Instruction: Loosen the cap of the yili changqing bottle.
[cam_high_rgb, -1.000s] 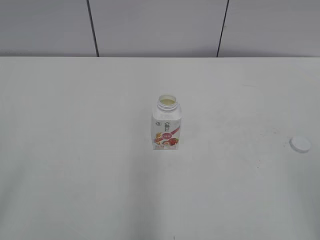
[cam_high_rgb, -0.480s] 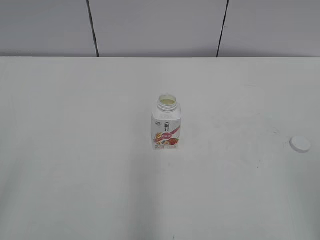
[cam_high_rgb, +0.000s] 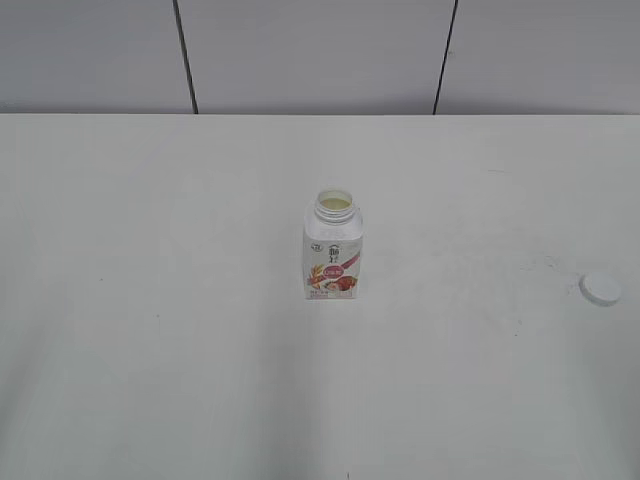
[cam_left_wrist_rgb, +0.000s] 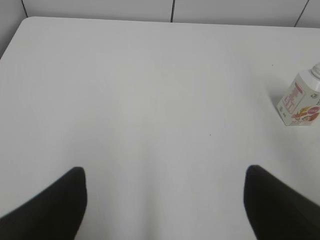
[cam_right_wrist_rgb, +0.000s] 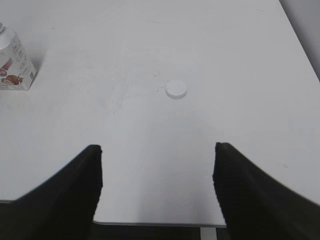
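Both arms hang back over the near table edge: the left gripper (cam_left_wrist_rgb: 165, 200) and the right gripper (cam_right_wrist_rgb: 157, 185) are spread wide and hold nothing. The cap (cam_high_rgb: 601, 288) lies flat on the table (cam_high_rgb: 150, 300), well apart from the upright yili changqing bottle (cam_high_rgb: 332, 250), whose neck is open, so the loosening looks done. Only the exterior view shows the open mouth; neither gripper appears there.

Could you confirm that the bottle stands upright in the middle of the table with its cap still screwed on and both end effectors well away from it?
Not quite: the cap is off. In the exterior view it lies on the table, far to the right of the bottle, whose neck is open. The bottle is upright mid-table, and neither end effector is near it.
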